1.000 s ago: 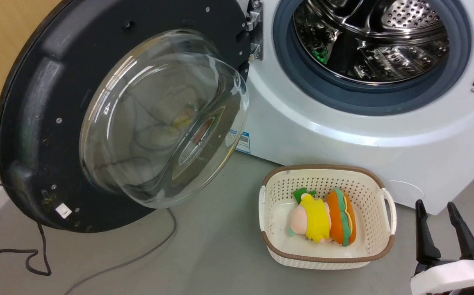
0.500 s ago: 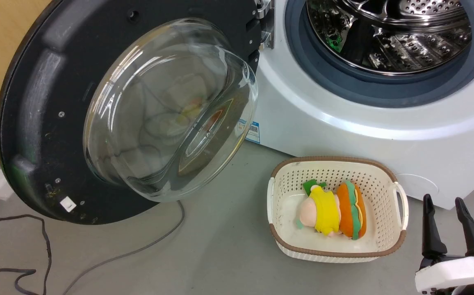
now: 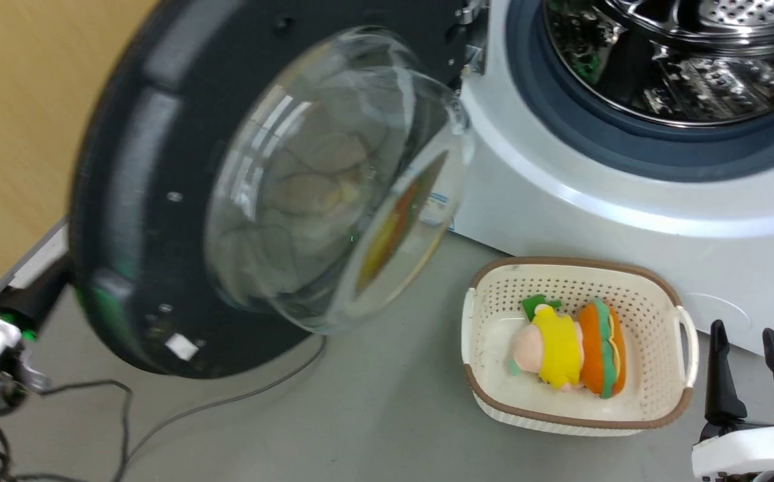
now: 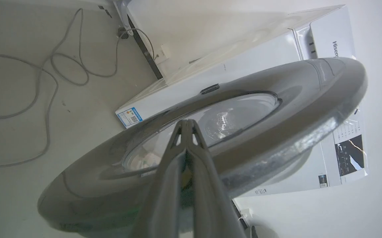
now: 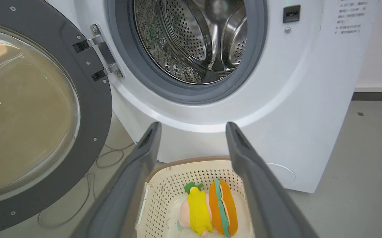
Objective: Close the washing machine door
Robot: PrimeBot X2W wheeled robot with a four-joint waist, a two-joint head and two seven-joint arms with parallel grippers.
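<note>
Since half a second ago the washing machine door [image 3: 132, 201] has started to swing: its glass bowl shows more edge-on and its black rim is smeared with motion (the head camera has shifted as well, so part of that is only the view). The left gripper [image 4: 186, 132] has come in behind it, on the face turned away from the washing machine [image 3: 628, 221]. I judge that the push is under way with most of the arc left, for the door stands wide of the machine's round opening, hung from the hinge [image 5: 102, 54] at the opening's left edge. Inside the opening the steel drum [image 3: 681, 60], ringed by the grey gasket [image 3: 561, 134], shows bare metal in the part I can see. On the floor just in front of the machine, below the opening, sits a white basket [image 3: 581, 288] with a brown rim. In it lie a plush figure in yellow [image 3: 554, 345] and, touching it on the side toward the machine's right, a plush hamburger [image 3: 601, 358]. Whether the basket stands out of the door's sweep I cannot tell. The left gripper's fingers are pressed together with nothing between them, lying along the door's outer face, seemingly in touch with it. The right gripper [image 3: 745, 329] hangs near the machine's lower right front, fingers spread, holding nothing. A grey cable [image 3: 226, 402] trails over the floor left of the machine.
</note>
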